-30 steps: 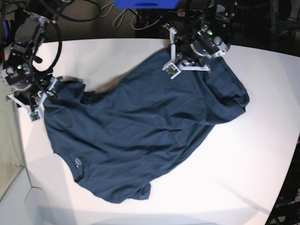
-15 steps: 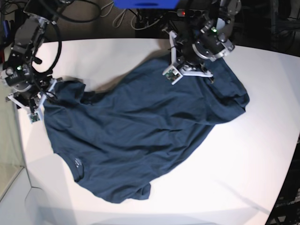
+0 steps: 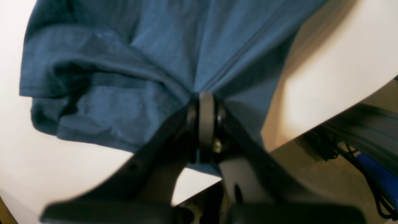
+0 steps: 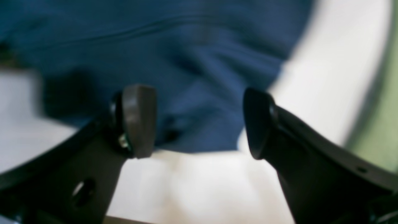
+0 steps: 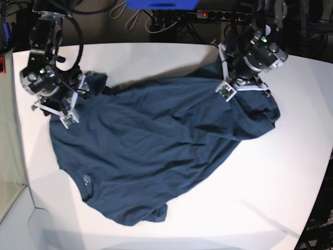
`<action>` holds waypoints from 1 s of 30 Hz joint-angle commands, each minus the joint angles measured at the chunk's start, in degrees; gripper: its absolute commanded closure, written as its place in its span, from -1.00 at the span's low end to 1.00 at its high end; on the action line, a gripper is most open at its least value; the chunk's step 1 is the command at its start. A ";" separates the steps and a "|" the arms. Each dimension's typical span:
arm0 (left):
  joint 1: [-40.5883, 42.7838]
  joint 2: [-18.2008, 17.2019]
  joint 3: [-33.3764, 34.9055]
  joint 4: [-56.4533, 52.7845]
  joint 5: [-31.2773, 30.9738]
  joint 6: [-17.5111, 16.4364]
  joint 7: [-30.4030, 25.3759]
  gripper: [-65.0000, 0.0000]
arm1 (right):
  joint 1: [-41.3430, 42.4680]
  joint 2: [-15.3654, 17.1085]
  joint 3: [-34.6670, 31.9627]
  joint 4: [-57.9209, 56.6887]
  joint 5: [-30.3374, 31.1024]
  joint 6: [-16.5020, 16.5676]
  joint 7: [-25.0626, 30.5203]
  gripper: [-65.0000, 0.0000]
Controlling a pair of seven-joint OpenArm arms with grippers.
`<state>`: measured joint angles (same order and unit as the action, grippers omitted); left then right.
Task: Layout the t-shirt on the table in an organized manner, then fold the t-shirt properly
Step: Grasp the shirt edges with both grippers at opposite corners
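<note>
The dark navy-blue soft fabric t-shirt [image 5: 156,146] lies spread across the large white desk [image 5: 291,172], with one pincer at each far corner.

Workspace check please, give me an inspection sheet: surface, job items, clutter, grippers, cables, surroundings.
Surface: white table, bare around the shirt.
Job's things: navy t-shirt, spread but wrinkled and skewed, not folded; pale neck label showing at the near-left; one sleeve bunched at the right.
Clutter: nothing seen.
Grippers: left gripper shut on the t-shirt's far edge, cloth pulled into creases at the pinch; right gripper open over the cloth near its edge, holding nothing.
Cables: black and white leads behind the far table edge; a loop on the right arm.
Surroundings: blue object and dark floor beyond the table.
</note>
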<state>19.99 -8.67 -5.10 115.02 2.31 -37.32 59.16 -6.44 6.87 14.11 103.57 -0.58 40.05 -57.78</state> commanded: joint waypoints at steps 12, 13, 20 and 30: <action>-2.36 -0.17 0.22 0.80 0.29 -0.09 -0.47 0.98 | -1.26 -4.63 -0.26 1.27 0.36 -0.05 1.12 -0.36; -2.54 -0.17 0.14 0.71 0.29 -0.09 -0.47 0.98 | -1.34 -4.98 -0.26 1.27 0.36 -0.05 1.12 -0.36; -2.71 -0.17 0.22 0.01 0.29 -0.09 -0.56 0.98 | -3.54 -5.86 -4.66 2.41 0.36 -0.05 1.12 -0.36; -2.71 -0.52 -0.04 0.01 0.29 -0.09 -0.74 0.98 | -1.34 -5.69 -5.45 -4.71 0.27 -0.05 1.82 -0.36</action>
<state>17.50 -8.80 -4.93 114.19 2.76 -37.32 59.29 -8.47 0.95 8.54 98.21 -0.62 40.01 -56.34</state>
